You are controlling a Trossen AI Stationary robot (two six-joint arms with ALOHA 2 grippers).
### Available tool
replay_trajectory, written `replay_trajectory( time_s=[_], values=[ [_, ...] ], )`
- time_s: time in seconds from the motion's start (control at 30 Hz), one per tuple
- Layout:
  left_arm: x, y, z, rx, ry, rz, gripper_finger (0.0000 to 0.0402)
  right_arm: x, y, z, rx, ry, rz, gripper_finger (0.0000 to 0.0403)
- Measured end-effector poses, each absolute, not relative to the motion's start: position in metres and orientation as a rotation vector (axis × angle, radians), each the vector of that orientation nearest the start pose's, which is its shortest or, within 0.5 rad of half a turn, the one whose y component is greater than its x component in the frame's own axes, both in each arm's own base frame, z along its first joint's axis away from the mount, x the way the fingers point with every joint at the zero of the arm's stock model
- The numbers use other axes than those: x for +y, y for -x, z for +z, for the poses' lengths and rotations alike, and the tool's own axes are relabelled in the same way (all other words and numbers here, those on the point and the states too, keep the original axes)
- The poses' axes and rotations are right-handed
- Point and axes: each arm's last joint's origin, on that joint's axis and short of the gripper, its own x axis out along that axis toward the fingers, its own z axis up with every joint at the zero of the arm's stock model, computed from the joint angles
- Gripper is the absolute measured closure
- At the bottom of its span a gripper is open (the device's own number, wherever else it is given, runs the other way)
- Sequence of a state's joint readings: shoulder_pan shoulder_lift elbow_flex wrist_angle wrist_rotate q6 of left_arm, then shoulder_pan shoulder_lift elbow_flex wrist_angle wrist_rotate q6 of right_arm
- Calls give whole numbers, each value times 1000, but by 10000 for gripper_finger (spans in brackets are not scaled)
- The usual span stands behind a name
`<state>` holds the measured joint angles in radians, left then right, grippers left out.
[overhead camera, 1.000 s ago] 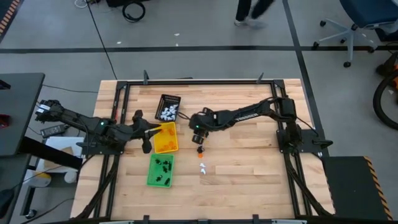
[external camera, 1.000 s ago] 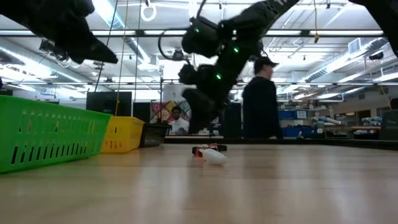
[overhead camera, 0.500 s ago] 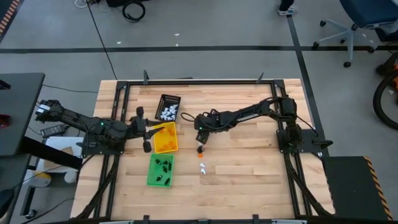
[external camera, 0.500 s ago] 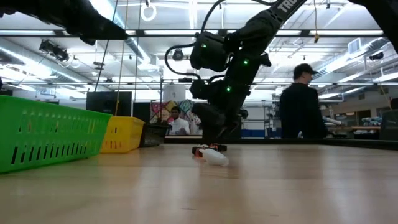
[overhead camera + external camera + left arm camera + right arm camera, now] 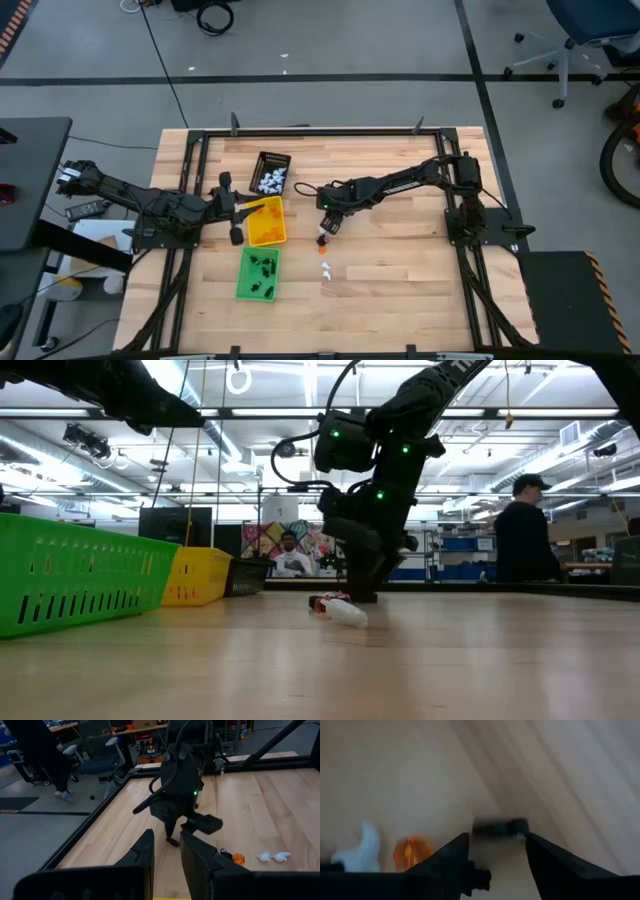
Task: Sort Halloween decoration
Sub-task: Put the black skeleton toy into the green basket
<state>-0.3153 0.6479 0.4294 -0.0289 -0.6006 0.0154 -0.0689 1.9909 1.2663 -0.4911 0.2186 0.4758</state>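
Observation:
Loose trinkets lie on the table: a black one [image 5: 500, 827], an orange one [image 5: 410, 851] and white ones [image 5: 362, 847], grouped at mid-table [image 5: 323, 242] [image 5: 326, 268]. My right gripper [image 5: 327, 224] is open, pointing down, low over the table [image 5: 362, 592]. In its wrist view the fingers stand on either side of the black trinket without touching it. My left gripper [image 5: 234, 207] is open and waits above the yellow tray [image 5: 266, 224], holding nothing.
The black tray [image 5: 271, 172] holds white trinkets and the green tray [image 5: 258, 275] holds black ones; the yellow tray sits between them. All three stand left of the loose pile. Bare wood lies to the right and near side. A person [image 5: 528, 540] stands beyond the table.
My right gripper has come down toward the table and moved a little toward the near edge, over the loose trinkets. The person in the background has walked across behind the table.

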Motion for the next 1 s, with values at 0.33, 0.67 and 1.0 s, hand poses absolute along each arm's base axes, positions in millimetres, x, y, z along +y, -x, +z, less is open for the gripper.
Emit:
replay_trajectory(
  time_s=[0.33, 0.67, 1.0],
  values=[
    [-32, -148, 245, 221, -73, 285, 333, -30, -379, 141, 1160, -301, -510, 277],
    [-31, -148, 245, 226, -96, 286, 333, -37, -382, 142, 1144, -166, -463, 262],
    [-31, -148, 245, 223, -75, 288, 333, -43, -381, 142, 1195, 55, -314, 249]
  ],
)
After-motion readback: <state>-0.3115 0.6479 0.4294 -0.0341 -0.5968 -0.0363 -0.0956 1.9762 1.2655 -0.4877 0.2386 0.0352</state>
